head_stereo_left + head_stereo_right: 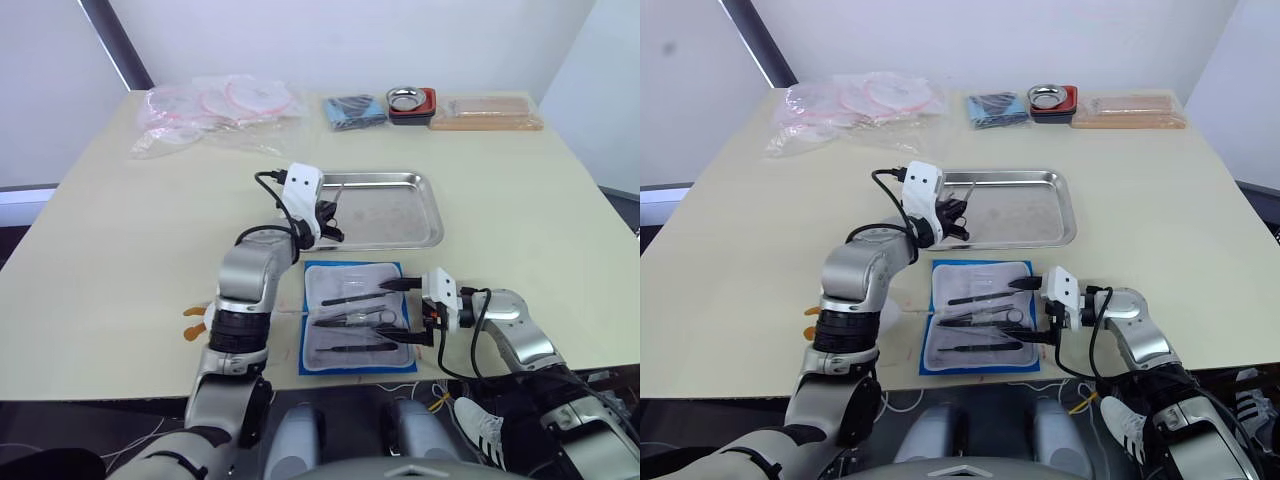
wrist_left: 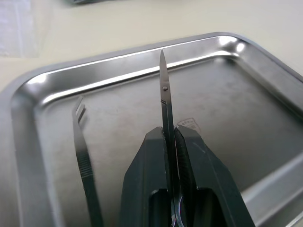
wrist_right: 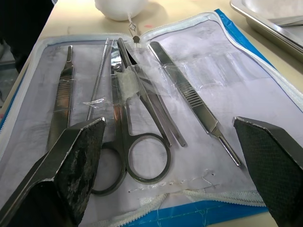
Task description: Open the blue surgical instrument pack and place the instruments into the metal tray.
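The metal tray (image 1: 400, 215) lies in the middle of the table. My left gripper (image 1: 328, 218) hangs over its left end, shut on slim scissors (image 2: 163, 94) whose blades point out past the fingertips. One pair of tweezers (image 2: 83, 161) lies in the tray beside them. In front of the tray the blue surgical instrument pack (image 1: 330, 285) lies unfolded, pale lining up. Several instruments sit in its clear pockets, among them ring-handled scissors (image 3: 137, 142) and tweezers (image 3: 189, 101). My right gripper (image 1: 410, 310) stands open at the pack's right edge, pointing across it.
Clear plastic bags (image 1: 215, 110) lie at the back left. A dark-blue bundle (image 1: 354, 110), a small steel bowl with a red base (image 1: 410, 100) and a tan flat box (image 1: 488, 112) line the back edge. A small orange object (image 1: 195, 325) sits by my left arm.
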Robot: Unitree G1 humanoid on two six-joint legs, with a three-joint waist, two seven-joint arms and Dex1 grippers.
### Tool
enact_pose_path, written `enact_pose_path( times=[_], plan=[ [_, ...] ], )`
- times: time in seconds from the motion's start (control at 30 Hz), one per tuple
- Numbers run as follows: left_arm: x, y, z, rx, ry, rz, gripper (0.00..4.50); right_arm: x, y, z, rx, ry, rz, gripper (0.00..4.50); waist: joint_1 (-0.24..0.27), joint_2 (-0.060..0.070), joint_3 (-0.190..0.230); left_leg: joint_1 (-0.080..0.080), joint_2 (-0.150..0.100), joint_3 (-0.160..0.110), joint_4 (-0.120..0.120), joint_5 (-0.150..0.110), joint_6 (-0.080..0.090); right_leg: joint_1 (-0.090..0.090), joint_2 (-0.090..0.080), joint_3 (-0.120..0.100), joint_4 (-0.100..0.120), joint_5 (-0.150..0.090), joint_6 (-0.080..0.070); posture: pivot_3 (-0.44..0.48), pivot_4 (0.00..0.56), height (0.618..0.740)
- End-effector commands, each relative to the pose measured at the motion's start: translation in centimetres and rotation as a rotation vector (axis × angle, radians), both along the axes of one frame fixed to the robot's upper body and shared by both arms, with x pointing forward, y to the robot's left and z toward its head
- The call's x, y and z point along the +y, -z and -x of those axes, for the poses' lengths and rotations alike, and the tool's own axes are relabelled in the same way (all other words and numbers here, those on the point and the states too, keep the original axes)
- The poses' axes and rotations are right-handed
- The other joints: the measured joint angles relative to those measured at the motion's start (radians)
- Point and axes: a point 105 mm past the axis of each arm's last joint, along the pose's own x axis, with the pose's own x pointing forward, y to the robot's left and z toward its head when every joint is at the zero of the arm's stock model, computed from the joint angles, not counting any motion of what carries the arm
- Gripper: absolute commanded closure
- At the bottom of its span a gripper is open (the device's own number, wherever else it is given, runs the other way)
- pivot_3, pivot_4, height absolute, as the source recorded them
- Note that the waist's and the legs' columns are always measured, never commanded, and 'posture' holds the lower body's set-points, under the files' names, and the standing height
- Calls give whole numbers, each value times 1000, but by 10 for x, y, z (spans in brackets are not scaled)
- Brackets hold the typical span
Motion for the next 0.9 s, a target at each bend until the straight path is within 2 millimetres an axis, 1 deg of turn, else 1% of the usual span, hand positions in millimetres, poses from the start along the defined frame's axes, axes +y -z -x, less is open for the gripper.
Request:
enact_pose_path(
  times=[0.03, 0.17, 0.33, 0.43, 0.6, 0.77, 0.8, 0.83, 0.87, 0.9],
  plan=[
    [4, -2, -5, -38, -89, -29, 4473, -11, 51, 21, 179, 15, 138, 0, 0, 0, 0, 0, 0, 0, 0, 0, 0, 0, 0, 0, 0, 0, 0, 0, 150, 740],
    [8, 5, -11, -7, -194, -12, 4473, -10, 52, 22, 179, 12, 138, 0, 0, 0, 0, 0, 0, 0, 0, 0, 0, 0, 0, 0, 0, 0, 0, 0, 150, 740],
    [3, 17, -13, 45, -211, 16, 4473, -8, 52, 22, 176, 5, 136, 0, 0, 0, 0, 0, 0, 0, 0, 0, 0, 0, 0, 0, 0, 0, 0, 0, 150, 740],
    [5, 18, -15, 41, -244, 28, 4473, -7, 52, 22, 175, 3, 136, 0, 0, 0, 0, 0, 0, 0, 0, 0, 0, 0, 0, 0, 0, 0, 0, 0, 150, 740],
    [7, 23, -15, 68, -273, 70, 4473, -6, 52, 22, 174, 6, 134, 0, -1, 0, 0, 0, 0, 0, 0, 0, 0, 0, 0, 0, 0, 0, 0, 0, 150, 740],
    [3, 22, -17, 61, -237, 63, 4473, -6, 52, 22, 177, 2, 133, 0, -1, 0, 0, 0, 0, 0, 0, 0, 0, 0, 0, 0, 0, 0, 0, 0, 150, 740],
    [3, 21, -18, 56, -245, 63, 3693, -6, 52, 22, 177, 2, 133, 0, -1, 0, 0, 0, -1, 0, 0, 0, 0, 1, 0, 0, 0, 0, 0, 0, 150, 740],
    [3, 20, -19, 53, -252, 62, 3516, -5, 52, 22, 177, 1, 132, 0, -1, 0, 0, 0, -1, 0, 0, 0, 0, 0, 0, 0, 0, 0, 0, 0, 150, 740],
    [3, 19, -19, 52, -257, 63, 3049, -5, 52, 22, 176, 1, 132, 0, -2, -1, 0, 0, -1, 0, 0, 0, 0, 1, 0, 0, 0, 0, 0, 0, 150, 740],
    [3, 18, -20, 53, -256, 68, 2701, -4, 52, 21, 175, 2, 131, 0, -2, -1, 0, 0, 0, 0, 0, 0, 0, 1, 0, 0, 0, 0, 0, 0, 150, 740]
  ],
)
